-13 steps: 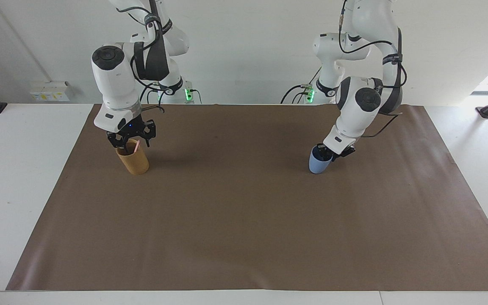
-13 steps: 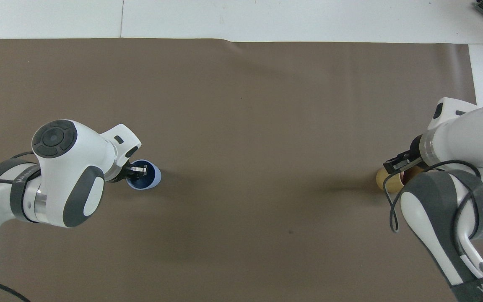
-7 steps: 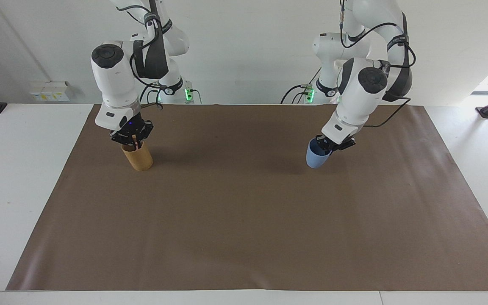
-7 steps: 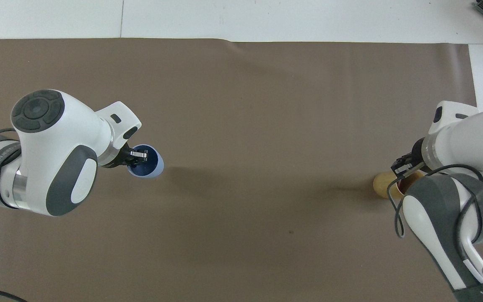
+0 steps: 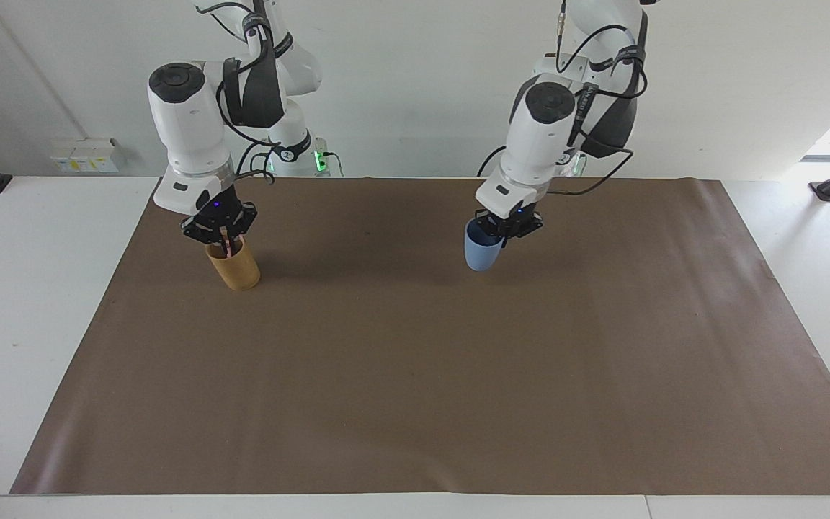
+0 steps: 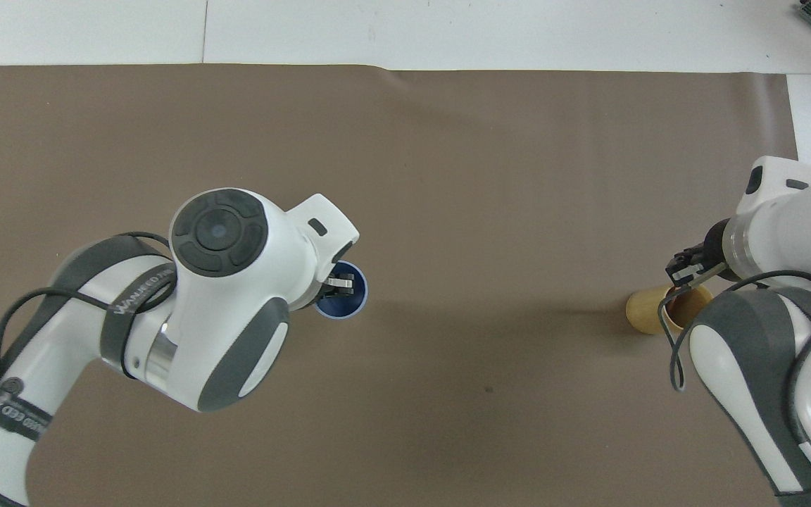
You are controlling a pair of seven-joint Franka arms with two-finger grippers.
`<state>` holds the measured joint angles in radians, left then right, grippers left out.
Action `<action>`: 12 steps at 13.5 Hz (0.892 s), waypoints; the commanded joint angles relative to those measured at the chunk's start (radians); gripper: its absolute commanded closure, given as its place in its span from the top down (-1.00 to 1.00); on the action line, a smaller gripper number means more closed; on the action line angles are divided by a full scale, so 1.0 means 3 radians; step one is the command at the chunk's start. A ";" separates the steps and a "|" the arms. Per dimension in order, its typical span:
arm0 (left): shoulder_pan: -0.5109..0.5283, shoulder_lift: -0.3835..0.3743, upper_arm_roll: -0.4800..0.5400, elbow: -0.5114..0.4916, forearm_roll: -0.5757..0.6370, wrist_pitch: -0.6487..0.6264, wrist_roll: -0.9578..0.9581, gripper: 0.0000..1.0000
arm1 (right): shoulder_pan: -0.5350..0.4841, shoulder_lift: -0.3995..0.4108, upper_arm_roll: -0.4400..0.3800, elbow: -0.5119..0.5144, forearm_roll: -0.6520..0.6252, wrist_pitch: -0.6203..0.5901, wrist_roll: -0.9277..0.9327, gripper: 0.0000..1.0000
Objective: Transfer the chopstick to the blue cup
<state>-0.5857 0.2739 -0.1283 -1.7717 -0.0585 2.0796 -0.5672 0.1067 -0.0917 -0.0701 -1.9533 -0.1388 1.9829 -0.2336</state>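
Your right gripper (image 5: pixel 222 239) sits over the mouth of the tan cup (image 5: pixel 236 269), a plain matte cylinder with a cardboard-like surface that stands on the brown paper sheet (image 5: pixel 415 389) toward the right arm's end of the tabletop (image 5: pixel 26 288). Its fingers are pressed together on the chopstick (image 5: pixel 228 247), a thin, straight, pale pink stick that stands almost upright with its lower part still down inside the tan cup; from overhead you see only the cup's dark round opening beside the gripper (image 6: pixel 687 271), and the stick itself is too thin to make out there. Your left gripper (image 5: pixel 505 232) holds the blue cup (image 5: pixel 482 249), a small smooth light-blue tumbler that narrows to a rounded base. One finger goes down inside the cup and the fingers pinch its rim wall on the side nearer the robots, so the cup hangs slightly tilted, clear of the paper, over the middle of the sheet. In the overhead view the cup's (image 6: pixel 343 301) circular mouth shows a darker blue inside, with the metal fingers (image 6: pixel 341 284) at its edge. The paper is flat and dull, with faint creases.
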 commanded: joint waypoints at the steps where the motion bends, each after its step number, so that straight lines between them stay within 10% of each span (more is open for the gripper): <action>1: -0.0088 0.0283 0.0065 0.0321 -0.0040 -0.0014 -0.0001 -1.00 | -0.0034 0.0004 0.0014 0.0165 0.0028 -0.0171 0.0282 -1.00; 12: -0.0302 0.0473 0.0075 0.0317 -0.0020 0.0098 -0.0114 -1.00 | -0.0018 0.0162 0.0044 0.0799 0.0043 -0.1220 0.0773 -1.00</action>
<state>-0.6662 0.4091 -0.1148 -1.6750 -0.0587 2.0876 -0.5946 0.1017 -0.0731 -0.0592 -1.7751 -0.1376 1.6632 -0.0555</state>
